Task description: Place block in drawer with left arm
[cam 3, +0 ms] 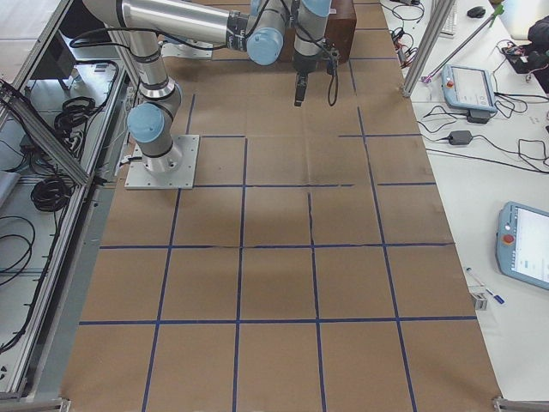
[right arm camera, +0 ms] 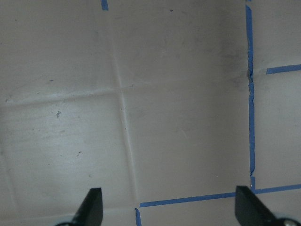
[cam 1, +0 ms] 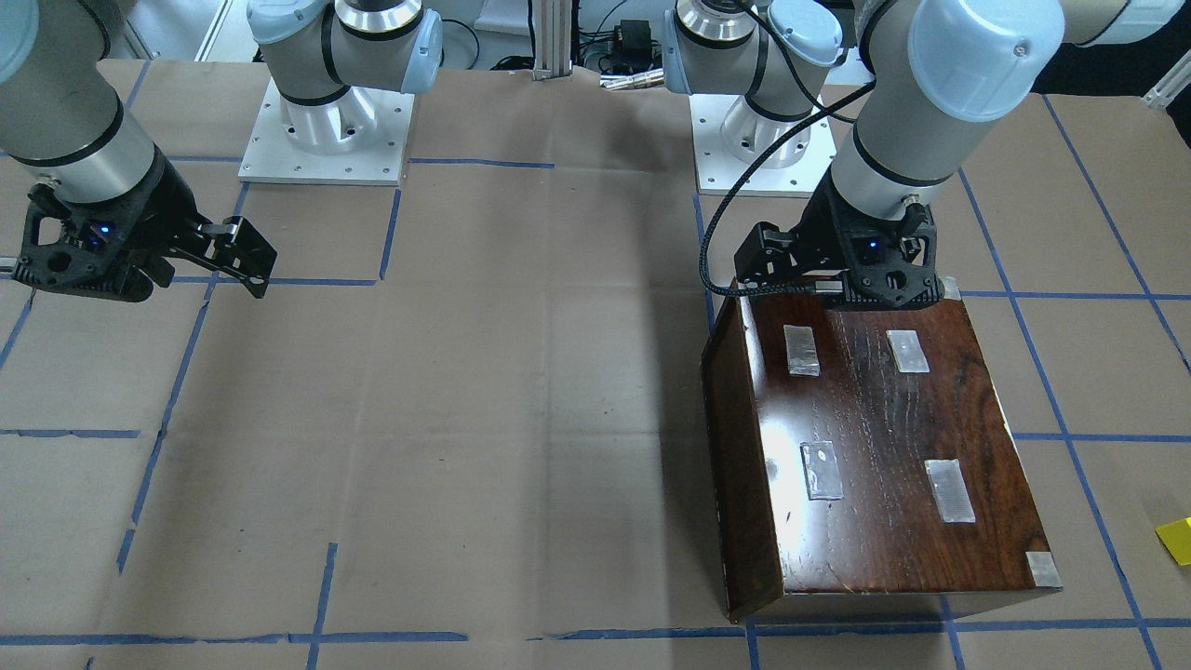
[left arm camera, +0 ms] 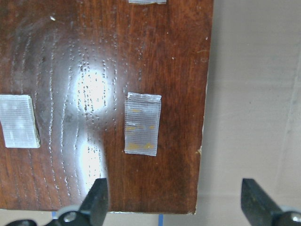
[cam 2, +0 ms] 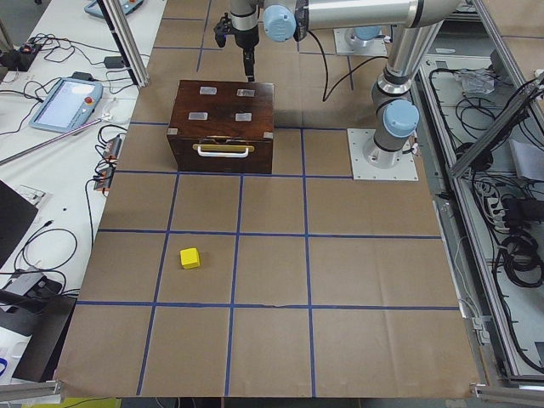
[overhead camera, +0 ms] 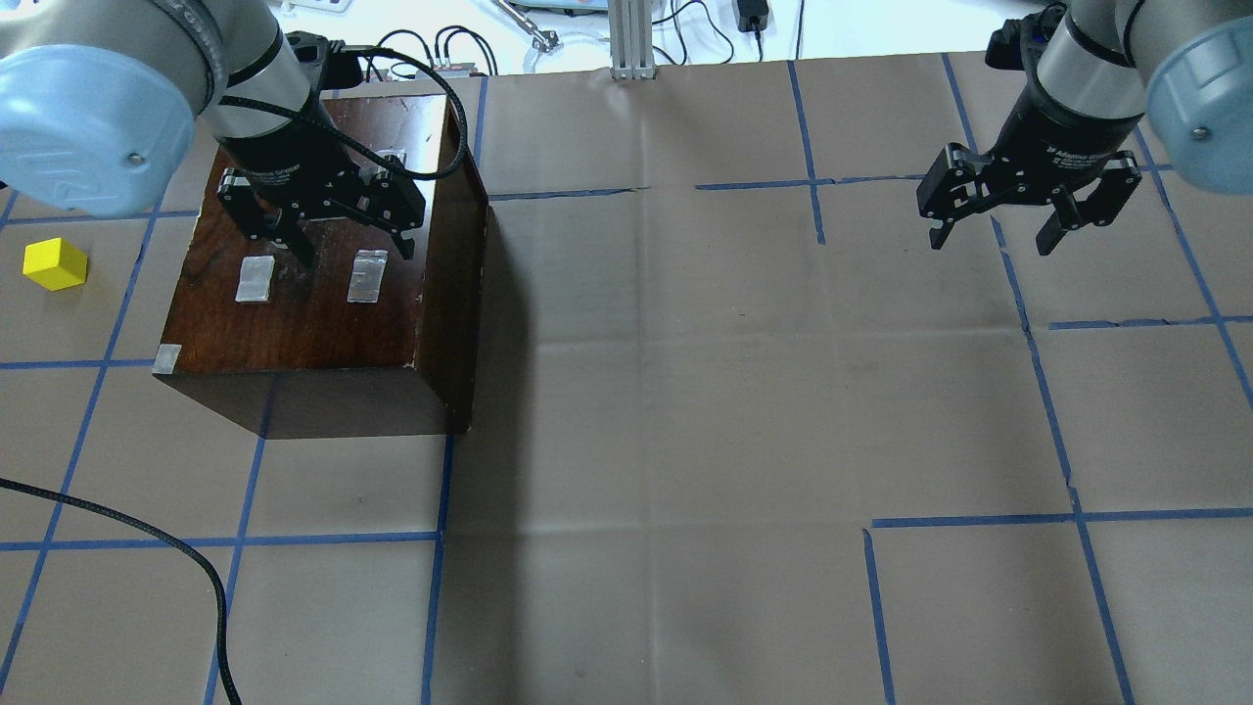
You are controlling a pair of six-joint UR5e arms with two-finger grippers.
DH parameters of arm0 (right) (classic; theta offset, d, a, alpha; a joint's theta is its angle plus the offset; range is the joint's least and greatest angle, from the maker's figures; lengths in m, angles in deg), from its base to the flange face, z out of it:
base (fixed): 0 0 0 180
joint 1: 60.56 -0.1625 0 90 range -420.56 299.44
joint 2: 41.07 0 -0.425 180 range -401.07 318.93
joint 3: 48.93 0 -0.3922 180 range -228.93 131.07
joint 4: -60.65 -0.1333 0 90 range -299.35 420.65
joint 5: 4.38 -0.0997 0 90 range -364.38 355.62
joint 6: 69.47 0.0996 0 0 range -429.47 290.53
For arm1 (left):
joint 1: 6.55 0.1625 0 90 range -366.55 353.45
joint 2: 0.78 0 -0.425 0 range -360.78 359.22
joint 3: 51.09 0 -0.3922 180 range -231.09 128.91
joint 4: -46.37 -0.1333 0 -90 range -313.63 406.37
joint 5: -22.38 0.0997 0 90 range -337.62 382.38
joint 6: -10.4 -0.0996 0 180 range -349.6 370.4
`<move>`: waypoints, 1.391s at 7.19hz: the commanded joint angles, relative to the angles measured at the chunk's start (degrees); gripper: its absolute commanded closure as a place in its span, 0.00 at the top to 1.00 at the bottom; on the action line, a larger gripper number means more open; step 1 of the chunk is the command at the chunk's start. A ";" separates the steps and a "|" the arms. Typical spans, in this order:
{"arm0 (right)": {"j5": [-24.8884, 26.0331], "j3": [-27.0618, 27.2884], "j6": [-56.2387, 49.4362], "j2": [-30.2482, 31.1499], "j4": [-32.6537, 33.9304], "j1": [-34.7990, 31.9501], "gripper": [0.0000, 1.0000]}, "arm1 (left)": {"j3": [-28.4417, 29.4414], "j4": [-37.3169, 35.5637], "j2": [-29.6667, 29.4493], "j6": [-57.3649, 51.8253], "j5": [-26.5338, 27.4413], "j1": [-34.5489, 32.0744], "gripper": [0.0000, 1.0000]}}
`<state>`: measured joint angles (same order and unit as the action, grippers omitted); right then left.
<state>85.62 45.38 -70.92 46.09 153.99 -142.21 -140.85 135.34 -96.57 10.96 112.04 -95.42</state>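
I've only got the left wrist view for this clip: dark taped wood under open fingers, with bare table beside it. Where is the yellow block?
Observer: The block sits on the table on the robot's left of the cabinet, apart from it.
Reviewer: Is the drawer open for it?
Observer: No. The left side view shows the drawer shut, with its handled front facing the block's side of the table.
Reviewer: And the other arm?
Observer: The right gripper hangs open over bare table, far from the cabinet.
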 commanded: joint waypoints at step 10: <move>0.00 0.00 -0.04 -0.05 0.00 0.00 1.00 | 3.53 -0.21 -6.66 -19.87 -0.71 28.81 0.99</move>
<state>85.62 45.38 -70.93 46.08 153.99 -142.22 -138.59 135.27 -100.58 -6.37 111.36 -70.69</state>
